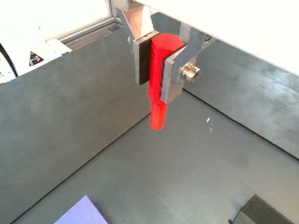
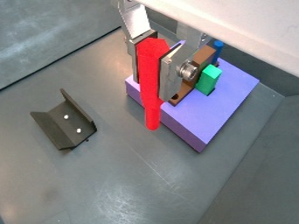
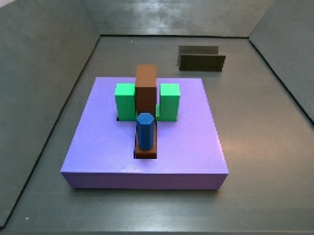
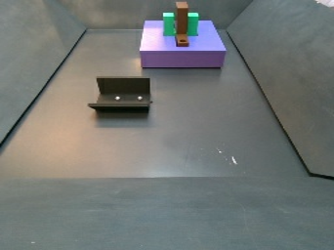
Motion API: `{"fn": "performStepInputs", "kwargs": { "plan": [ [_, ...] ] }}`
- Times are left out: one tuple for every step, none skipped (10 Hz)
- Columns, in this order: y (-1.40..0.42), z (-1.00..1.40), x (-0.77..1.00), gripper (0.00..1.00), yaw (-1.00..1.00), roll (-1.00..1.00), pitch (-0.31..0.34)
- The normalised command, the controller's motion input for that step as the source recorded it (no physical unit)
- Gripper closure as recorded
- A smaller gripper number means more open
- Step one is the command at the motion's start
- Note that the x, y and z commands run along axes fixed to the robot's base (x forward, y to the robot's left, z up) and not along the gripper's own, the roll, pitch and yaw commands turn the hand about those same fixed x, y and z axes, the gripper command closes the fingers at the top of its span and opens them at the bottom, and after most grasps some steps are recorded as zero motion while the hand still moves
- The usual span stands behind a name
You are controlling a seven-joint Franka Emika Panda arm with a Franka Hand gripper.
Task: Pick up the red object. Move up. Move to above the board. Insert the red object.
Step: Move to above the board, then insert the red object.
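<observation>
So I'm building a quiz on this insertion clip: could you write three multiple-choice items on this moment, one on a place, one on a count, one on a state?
1. Where is the blue peg?
A. Upright in the board, at one end
B. Lying on the floor
C. In the gripper

2. How many green blocks flank the board?
A. One
B. Two
C. Four

3. What is the gripper doing?
A. Open and empty
B. Shut on the blue peg
C. Shut on the red object

Answers:
1. A: a side view shows the blue peg standing in the board on the purple slab.
2. B: two green blocks sit either side.
3. C: both wrist views show the gripper clamping the red object upright, beside the slab, with the fixture apart on the floor.
</observation>
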Motion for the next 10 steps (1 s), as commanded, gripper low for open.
{"fn": "performStepInputs", "kwargs": {
  "plan": [
    [-1.40,0.30,0.49,1.00,-0.13,0.03,0.039],
    [-1.40,0.26,0.49,1.00,-0.11,0.06,0.048],
    [-1.40,0.25,0.52,1.00,-0.05,0.10,0.106],
    [-1.40,0.26,0.56,1.00,-0.03,0.03,0.150],
    [-1.40,0.28,0.58,1.00,-0.01,0.01,0.171],
    [-1.40,0.29,0.62,1.00,0.00,0.02,0.157],
    [-0.79,0.16,0.38,1.00,0.01,0.03,0.153],
    [-0.20,0.05,0.15,1.00,0.00,0.04,0.125],
    [0.01,0.00,-0.02,1.00,0.00,0.00,0.000],
    [0.17,-0.02,-0.27,1.00,-0.07,0.00,0.000]
  ]
}}
